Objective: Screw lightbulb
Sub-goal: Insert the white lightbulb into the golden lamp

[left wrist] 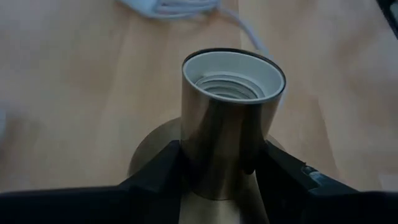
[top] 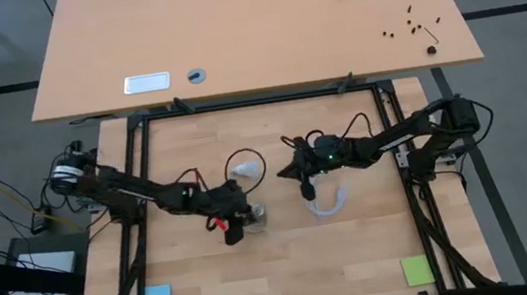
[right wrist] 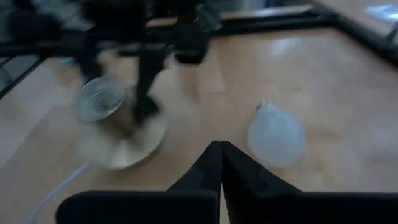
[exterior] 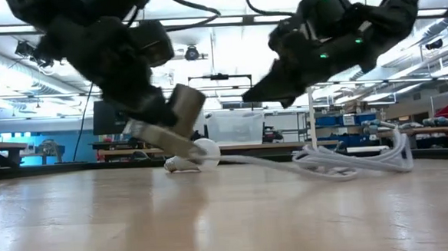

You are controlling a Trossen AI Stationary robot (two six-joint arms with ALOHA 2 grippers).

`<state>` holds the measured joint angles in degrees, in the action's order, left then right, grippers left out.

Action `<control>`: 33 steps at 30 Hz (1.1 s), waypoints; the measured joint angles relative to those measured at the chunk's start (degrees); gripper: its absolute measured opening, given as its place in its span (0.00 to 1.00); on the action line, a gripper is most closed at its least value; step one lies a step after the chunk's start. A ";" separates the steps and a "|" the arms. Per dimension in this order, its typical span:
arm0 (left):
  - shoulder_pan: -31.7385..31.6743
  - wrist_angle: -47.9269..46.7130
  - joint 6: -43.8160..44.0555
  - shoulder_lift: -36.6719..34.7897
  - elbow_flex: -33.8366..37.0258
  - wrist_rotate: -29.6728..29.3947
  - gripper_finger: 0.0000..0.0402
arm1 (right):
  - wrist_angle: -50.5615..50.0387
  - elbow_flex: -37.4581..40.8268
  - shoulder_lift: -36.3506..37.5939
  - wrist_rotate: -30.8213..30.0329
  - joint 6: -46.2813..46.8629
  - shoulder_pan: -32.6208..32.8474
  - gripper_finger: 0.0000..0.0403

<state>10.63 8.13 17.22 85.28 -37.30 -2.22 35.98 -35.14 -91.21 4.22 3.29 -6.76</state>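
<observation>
Brushed-metal socket (left wrist: 227, 134), tilted, clamped between the fingers of the left tool (left wrist: 221, 168) above the wooden counter (top: 288, 265). Lightbulb (right wrist: 277, 137) lies free on the counter, near the right tool (right wrist: 219, 152), which hovers clenched and empty.

Right gripper (right wrist: 220, 149) fingers pressed together, hanging above the wooden table (right wrist: 348, 99). Beyond the tips, bulb (right wrist: 277, 138) lying on its side on the wood, untouched. Farther off, socket (right wrist: 102, 99) tilted on its disc base, clamped by left gripper (right wrist: 140, 109), well apart from bulb.
</observation>
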 joint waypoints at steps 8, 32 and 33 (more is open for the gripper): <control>4.83 -5.04 5.56 -0.05 0.02 -2.05 0.40 | -0.21 -9.03 -10.00 -3.10 0.16 -0.67 0.33; 6.69 -3.48 5.79 0.01 0.07 -4.79 0.40 | -0.16 -21.24 -28.10 2.16 -2.87 -6.20 0.84; 6.69 -3.64 5.75 0.01 0.07 -4.80 0.40 | -0.73 -21.18 -28.20 3.13 -2.98 -6.29 0.83</control>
<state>17.32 4.49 22.97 85.30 -37.23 -7.02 35.24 -56.32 -119.41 7.35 0.30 -13.06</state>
